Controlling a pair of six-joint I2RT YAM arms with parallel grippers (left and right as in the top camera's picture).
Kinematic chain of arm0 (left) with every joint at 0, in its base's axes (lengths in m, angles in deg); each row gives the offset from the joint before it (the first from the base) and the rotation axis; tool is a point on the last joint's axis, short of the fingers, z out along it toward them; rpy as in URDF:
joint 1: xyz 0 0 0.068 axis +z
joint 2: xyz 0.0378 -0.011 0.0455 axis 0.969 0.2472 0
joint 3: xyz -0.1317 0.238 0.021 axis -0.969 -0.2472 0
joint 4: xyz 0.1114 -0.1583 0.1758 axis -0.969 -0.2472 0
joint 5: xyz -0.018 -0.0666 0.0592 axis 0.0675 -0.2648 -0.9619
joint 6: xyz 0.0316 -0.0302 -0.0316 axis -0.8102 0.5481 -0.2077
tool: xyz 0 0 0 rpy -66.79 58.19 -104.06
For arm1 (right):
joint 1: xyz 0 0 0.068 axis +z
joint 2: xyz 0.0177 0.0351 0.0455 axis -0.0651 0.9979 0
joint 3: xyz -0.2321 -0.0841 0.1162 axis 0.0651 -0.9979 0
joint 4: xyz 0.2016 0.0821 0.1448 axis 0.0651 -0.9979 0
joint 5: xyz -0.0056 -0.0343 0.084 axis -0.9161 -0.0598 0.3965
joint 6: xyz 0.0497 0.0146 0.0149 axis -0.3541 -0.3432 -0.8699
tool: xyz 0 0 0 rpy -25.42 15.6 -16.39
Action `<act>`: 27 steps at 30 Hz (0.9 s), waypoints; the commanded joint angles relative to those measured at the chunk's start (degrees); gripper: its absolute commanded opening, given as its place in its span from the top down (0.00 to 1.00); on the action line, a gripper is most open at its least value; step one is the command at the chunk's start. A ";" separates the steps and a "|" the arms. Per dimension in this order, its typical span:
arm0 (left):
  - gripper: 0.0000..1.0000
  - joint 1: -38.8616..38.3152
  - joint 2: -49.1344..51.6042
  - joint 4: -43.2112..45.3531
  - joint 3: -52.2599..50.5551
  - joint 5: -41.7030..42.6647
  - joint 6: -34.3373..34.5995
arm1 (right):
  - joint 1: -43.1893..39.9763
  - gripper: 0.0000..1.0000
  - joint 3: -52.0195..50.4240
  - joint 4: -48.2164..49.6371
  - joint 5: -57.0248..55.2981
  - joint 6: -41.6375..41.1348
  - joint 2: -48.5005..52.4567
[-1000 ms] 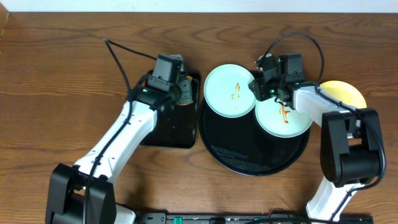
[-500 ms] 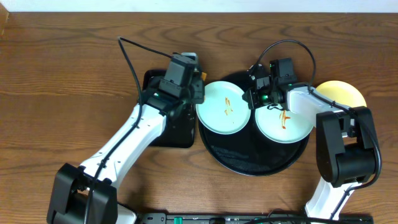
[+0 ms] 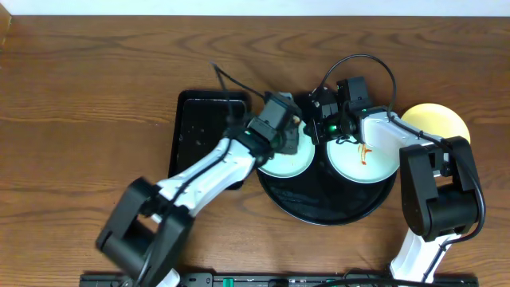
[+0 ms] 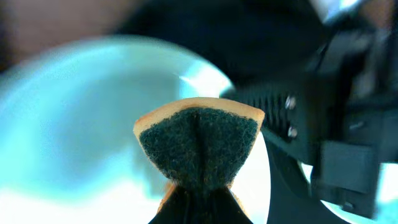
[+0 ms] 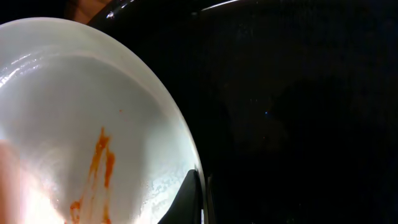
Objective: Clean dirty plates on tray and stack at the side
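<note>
The large round black tray [image 3: 319,203] holds two pale blue-green plates. My right gripper [image 3: 319,127] is shut on the right rim of the left plate [image 3: 279,165]. In the right wrist view a finger [image 5: 199,193] pinches the rim of this plate [image 5: 74,112], which has an orange smear. My left gripper [image 3: 293,135] is shut on a green and yellow sponge [image 4: 199,146] just over this plate [image 4: 74,124]; I cannot tell whether they touch. The right plate [image 3: 366,159] has an orange smear. The pale yellow plate [image 3: 437,119] lies on the table to the right of the tray.
A smaller rectangular black tray [image 3: 199,135] lies left of the round tray. The two arms meet closely over the round tray's upper part, and the right gripper body [image 4: 323,124] sits just right of the sponge. Cables loop above both wrists.
My left arm has swung right from the rectangular tray, carrying the sponge to over the left plate. My right gripper has drawn that plate a little down and left.
</note>
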 commanded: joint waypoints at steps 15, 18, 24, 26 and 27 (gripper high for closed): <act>0.92 -1.14 6.34 3.87 -0.04 -8.00 13.38 | 0.94 0.99 0.28 -2.25 -1.16 -1.42 -0.26; 0.92 1.42 6.36 4.48 -0.04 -7.91 13.33 | 0.94 0.99 0.28 -2.62 -1.14 -1.42 -0.26; 0.92 6.43 6.19 5.42 0.24 -1.38 8.13 | 0.94 0.99 0.28 -2.64 -1.14 -1.42 -0.26; 0.92 7.48 5.79 6.23 0.66 6.95 3.61 | 0.94 0.99 0.28 -2.80 -1.14 -1.42 -0.26; 0.92 7.89 5.44 6.80 0.85 12.66 0.63 | 0.94 0.99 0.28 -2.89 -1.14 -1.42 -0.26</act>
